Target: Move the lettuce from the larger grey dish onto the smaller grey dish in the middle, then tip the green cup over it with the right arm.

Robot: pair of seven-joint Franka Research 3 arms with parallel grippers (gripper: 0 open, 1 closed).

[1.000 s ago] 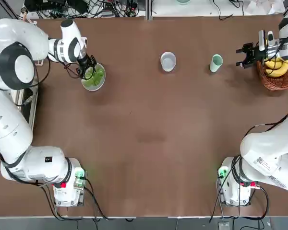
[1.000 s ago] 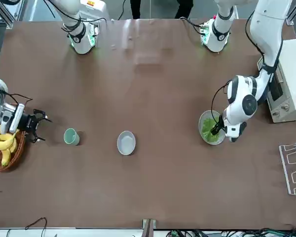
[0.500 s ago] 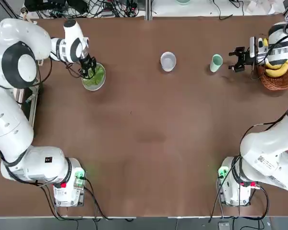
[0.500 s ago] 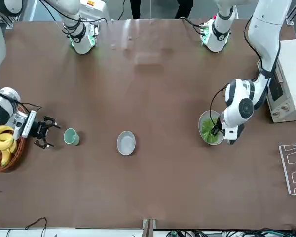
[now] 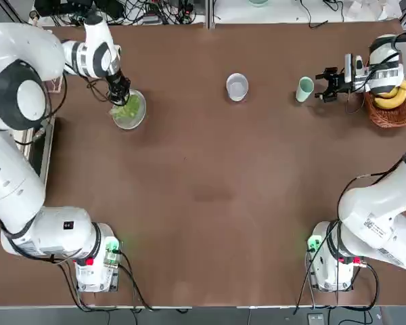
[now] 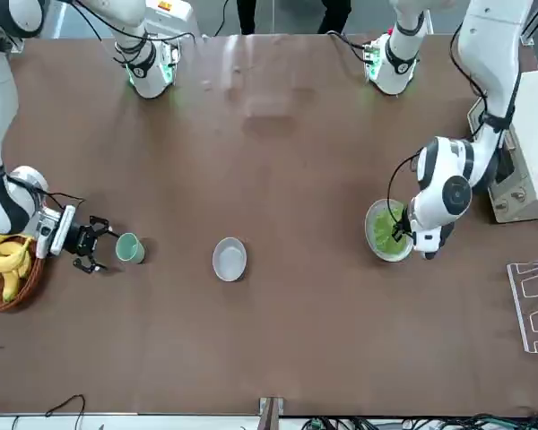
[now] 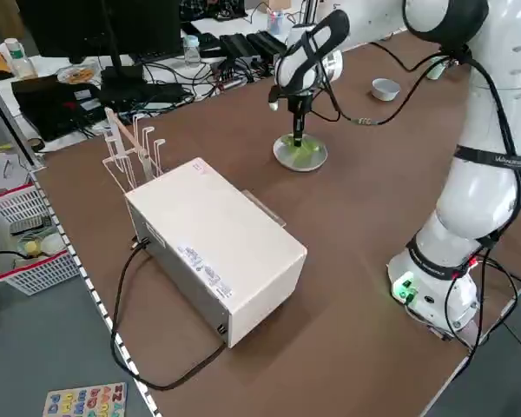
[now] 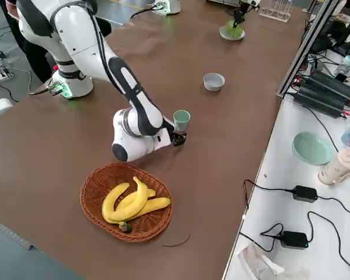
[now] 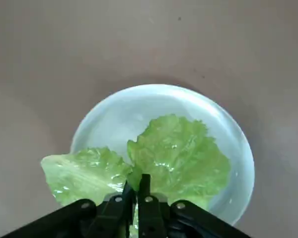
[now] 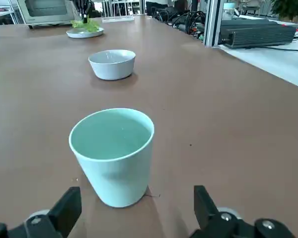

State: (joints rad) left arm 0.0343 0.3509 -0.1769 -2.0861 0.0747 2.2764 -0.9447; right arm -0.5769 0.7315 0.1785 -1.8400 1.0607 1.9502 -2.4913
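In the top view, the left hand (image 9: 138, 179) is at the upper left, over the big grey plate (image 9: 102, 124). It is squeezed shut on the lettuce (image 9: 181, 153). The green leaves are right at the fingertips, and they puff out on both sides of them. One leaf pokes out past the edge of the plate (like a floppy green tongue), and the rest is above the plate. I can't tell if the lettuce is touching the plate.

The small grey bowl (image 5: 237, 87) sits on the brown desk (image 5: 189, 183), a bit right of the middle near the top of the top view. It is well apart from the left hand and has no lettuce in it.

The right hand (image 10: 138, 194) is at the upper right of the top view. It is wide open and holds nothing. The green cup (image 10: 111, 158) stands upright on the desk, just in front of its fingers. In the top view, the cup is between the bowl and the right hand, and much closer to the hand.

At the bottom left of the right side view, yellow bananas (image 8: 128, 201) lie in a round brown basket (image 8: 93, 195).
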